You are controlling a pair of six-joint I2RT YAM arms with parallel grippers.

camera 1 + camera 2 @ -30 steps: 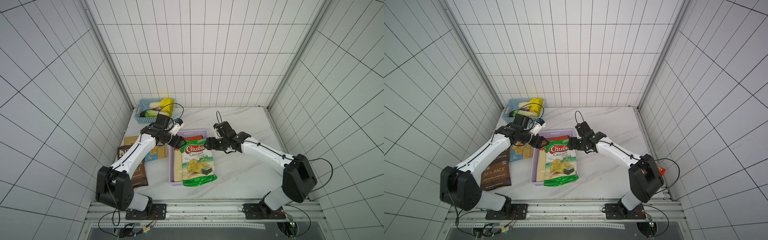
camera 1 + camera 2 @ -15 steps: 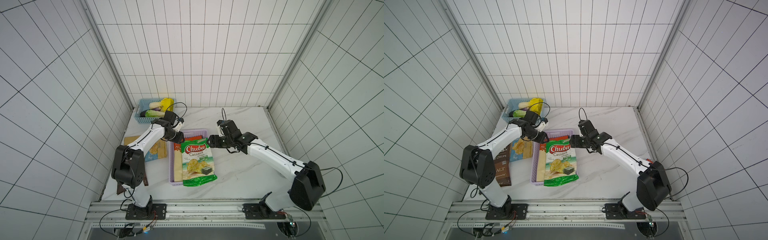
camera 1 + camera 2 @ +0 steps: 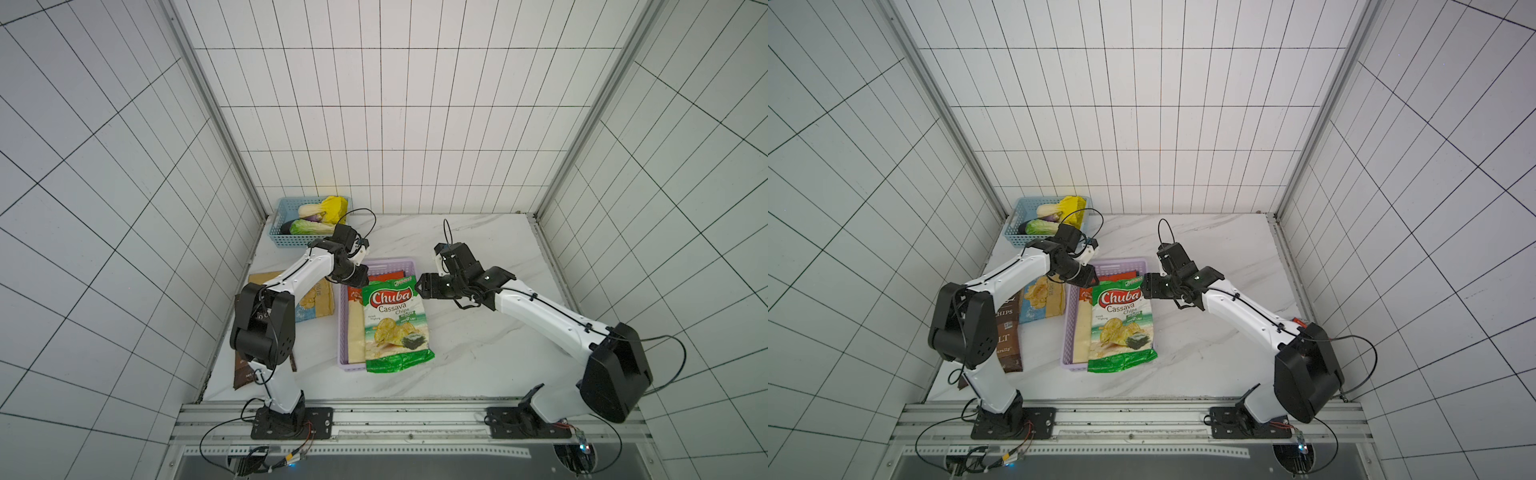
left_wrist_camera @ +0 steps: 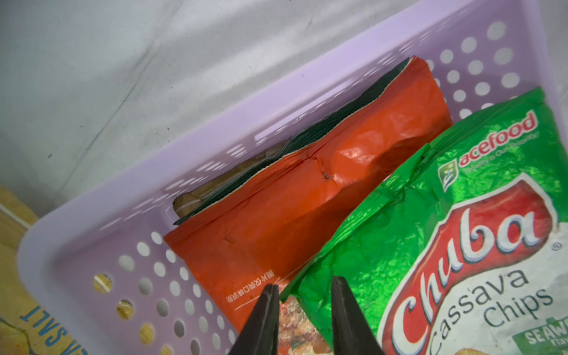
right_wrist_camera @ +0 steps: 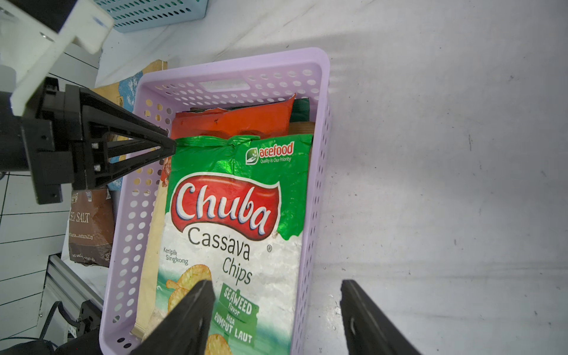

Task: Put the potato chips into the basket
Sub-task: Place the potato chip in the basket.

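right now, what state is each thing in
Chuba bag: atop the stack in the lilac basket, near end overhanging its rim
orange bag: under the Chuba bag
tan bag: on the table, outside the lilac basket
brown bag: on the table, outside
blue basket: holds vegetables
left gripper: fingers narrowly apart at the Chuba bag's corner
right gripper: fingers open, empty

The green bag (image 5: 233, 215) reads "acefood", "Chuba Cassava Chips", "SEAWEED"; the brown bag (image 5: 89, 227) reads "SEA SALT"
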